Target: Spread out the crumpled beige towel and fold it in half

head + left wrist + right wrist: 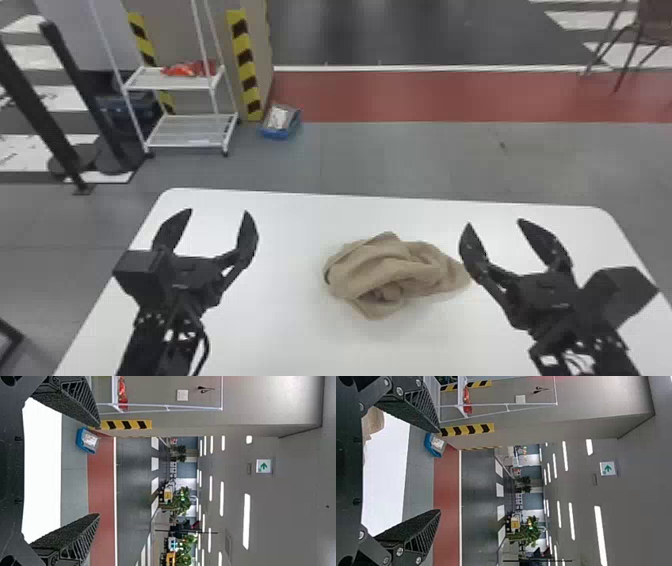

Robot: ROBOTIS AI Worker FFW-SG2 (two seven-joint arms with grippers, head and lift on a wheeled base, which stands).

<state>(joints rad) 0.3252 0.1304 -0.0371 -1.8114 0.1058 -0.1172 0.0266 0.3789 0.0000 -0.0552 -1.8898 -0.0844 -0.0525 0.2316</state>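
As the beige towel [395,275] lies crumpled, both spreading and folding are judged undone (left gripper [218,211] at its ten o'clock, right gripper [495,223] at two, each opened wide, empty).

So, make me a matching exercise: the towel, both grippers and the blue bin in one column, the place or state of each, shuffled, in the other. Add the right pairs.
Things
1. Beige towel
2. Left gripper
3. Right gripper
4. Blue bin

Places and states
A. Open, to the right of the towel
B. On the floor, beyond the table
C. Crumpled in a heap
D. Open, to the left of the towel

Pairs: 1-C, 2-D, 3-A, 4-B
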